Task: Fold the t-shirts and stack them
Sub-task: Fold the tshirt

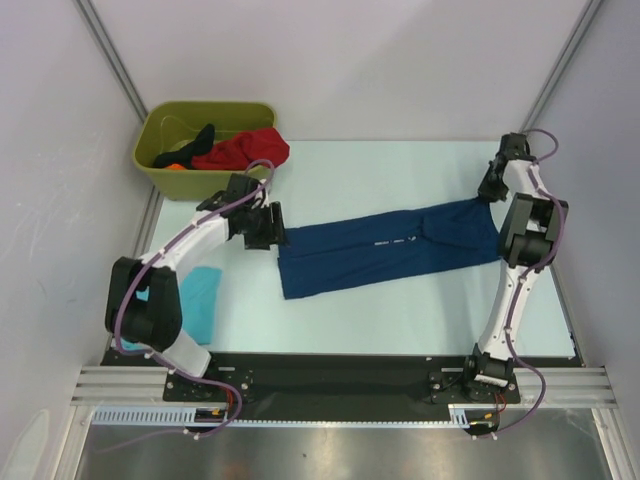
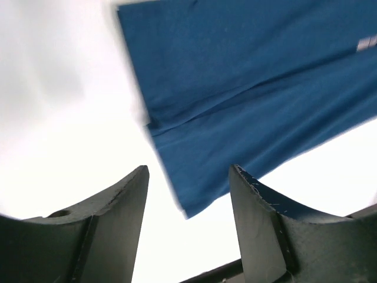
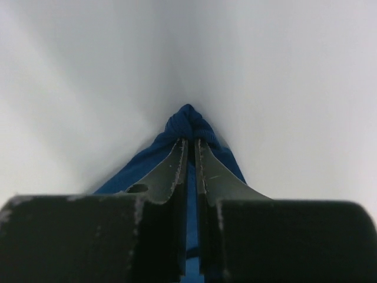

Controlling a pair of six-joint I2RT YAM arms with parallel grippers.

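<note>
**Task item.** One navy blue t-shirt point(image 1: 360, 255) lies flat on the worktop point(image 1: 400, 170), folded lengthwise into a long narrow band. A fold seam runs along its length. A small grey-white mark point(image 1: 395, 242) shows near the middle; its design is too small to read.

**Position.** The band sits in the centre of the worktop, between the two arms.

**Other garments.** A turquoise t-shirt point(image 1: 203, 300) lies near the left edge of the worktop, partly hidden by the left arm.

**Container.** An olive-green bin point(image 1: 185, 183) stands at the far left corner. It holds a red t-shirt point(image 1: 243, 152) that spills over the right rim, a black cloth point(image 1: 200, 136) and a small orange item point(image 1: 176, 165).

**Orientation.** The long axis of the navy shirt runs left to right. Its right end lies slightly farther from the arm bases than its left end. The left end is cut square. The right end stays wide, with its far corner gathered.

**Claws.**
- The left claw point(image 1: 268, 228) is spread, with nothing between its fingers. It hangs just beyond the shirt's far left corner.
- The right claw point(image 3: 189, 141) is pressed nearly together and pinches the gathered far right corner of the navy shirt. Blue cloth shows between and past the fingertips.
</note>
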